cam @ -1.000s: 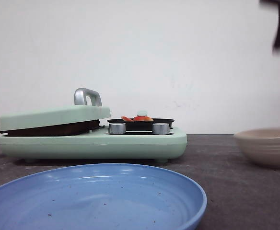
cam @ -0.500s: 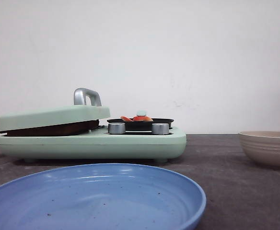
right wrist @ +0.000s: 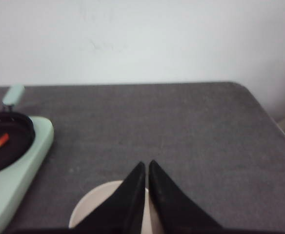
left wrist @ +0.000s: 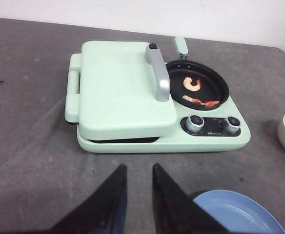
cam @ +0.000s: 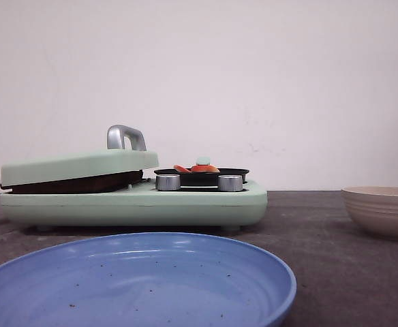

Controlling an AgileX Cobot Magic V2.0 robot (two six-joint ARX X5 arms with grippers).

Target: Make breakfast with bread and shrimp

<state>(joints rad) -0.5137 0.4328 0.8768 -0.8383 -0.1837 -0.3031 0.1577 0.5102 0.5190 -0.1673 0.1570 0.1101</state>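
Note:
Two pink-orange shrimp [left wrist: 192, 84] lie in the small black pan [left wrist: 215, 90] on the right side of the mint-green breakfast maker [left wrist: 123, 97]; from the front the shrimp [cam: 199, 167] just show over the pan's rim. The maker's lid, with its silver handle [left wrist: 158, 73], is down over the left plate. The bread is hidden. My left gripper [left wrist: 138, 165] hangs open and empty above the table, in front of the maker. My right gripper [right wrist: 147, 163] is shut, with nothing in it, above a beige bowl [right wrist: 98, 204]. Neither gripper shows in the front view.
A blue plate [cam: 138, 286] sits at the near edge of the dark grey table, in front of the maker. The beige bowl [cam: 383, 211] stands to the maker's right. Two silver knobs [left wrist: 195, 123] face the front. A white wall closes the back.
A dark part of an arm at the top right of the front view one second ago has gone out of the frame. The maker and plate have stayed put; the bowl has shifted a little to the right.

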